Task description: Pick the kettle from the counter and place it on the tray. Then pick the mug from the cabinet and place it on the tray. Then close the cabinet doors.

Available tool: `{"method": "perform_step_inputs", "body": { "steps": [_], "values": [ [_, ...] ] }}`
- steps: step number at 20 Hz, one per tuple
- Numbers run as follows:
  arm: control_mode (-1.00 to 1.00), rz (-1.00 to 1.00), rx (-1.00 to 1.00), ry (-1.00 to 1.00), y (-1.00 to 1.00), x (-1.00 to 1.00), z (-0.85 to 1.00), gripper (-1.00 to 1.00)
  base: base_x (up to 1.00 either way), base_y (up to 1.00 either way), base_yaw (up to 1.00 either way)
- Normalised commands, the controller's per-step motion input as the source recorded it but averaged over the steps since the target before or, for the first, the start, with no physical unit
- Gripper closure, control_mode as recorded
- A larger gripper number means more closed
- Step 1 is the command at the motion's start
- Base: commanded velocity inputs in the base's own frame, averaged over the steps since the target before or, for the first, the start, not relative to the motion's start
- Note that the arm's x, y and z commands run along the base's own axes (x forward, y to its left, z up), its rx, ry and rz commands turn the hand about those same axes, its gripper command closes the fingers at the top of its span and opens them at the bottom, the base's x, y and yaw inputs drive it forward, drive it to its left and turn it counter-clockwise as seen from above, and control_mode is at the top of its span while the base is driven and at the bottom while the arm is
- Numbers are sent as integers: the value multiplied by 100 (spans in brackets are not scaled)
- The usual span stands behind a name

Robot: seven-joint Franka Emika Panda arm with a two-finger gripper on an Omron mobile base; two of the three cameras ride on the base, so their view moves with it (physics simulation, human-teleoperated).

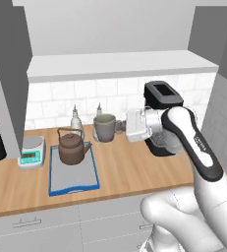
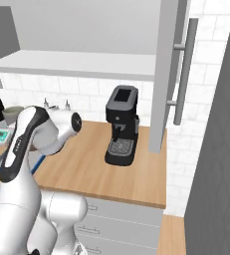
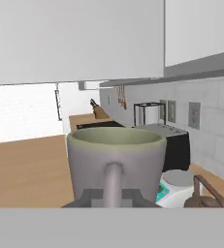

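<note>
The dark-brown kettle (image 1: 71, 147) stands on the blue-rimmed tray (image 1: 74, 189) on the wooden counter (image 1: 134, 167). My gripper (image 1: 120, 127) is shut on the handle of the grey-brown mug (image 1: 104, 128) and holds it upright, just right of the kettle and past the tray's far right corner. In the hand view the mug (image 3: 116, 157) is close in front, its handle between my fingertips (image 3: 91, 196); the kettle's handle (image 3: 206, 191) shows at the lower right. The cabinet (image 1: 120, 64) stands open above, its doors (image 1: 7, 74) (image 2: 166, 74) swung out at both sides.
A white kitchen scale (image 1: 32, 150) sits left of the tray. Two pale bottles (image 1: 75, 118) stand at the tiled wall. A black coffee machine (image 1: 160, 106) (image 2: 121, 124) stands at the counter's right. A black appliance (image 3: 169, 140) stands beyond the scale.
</note>
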Motion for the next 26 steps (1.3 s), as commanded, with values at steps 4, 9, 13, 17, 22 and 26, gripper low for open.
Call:
{"method": "perform_step_inputs", "body": {
  "steps": [4,9,13,17,22,26],
  "values": [
    [-100,17,0,0,33,13,-88,100,0,0,0],
    [-100,15,0,0,30,23,-79,100,0,0,0],
    [-100,13,0,0,23,29,-53,100,0,0,0],
    [-100,9,0,-1,21,48,-39,100,0,0,0],
    [-100,9,0,0,20,43,-34,100,0,0,0],
    [-100,9,0,0,12,33,-37,100,0,0,0]
  ]
}}
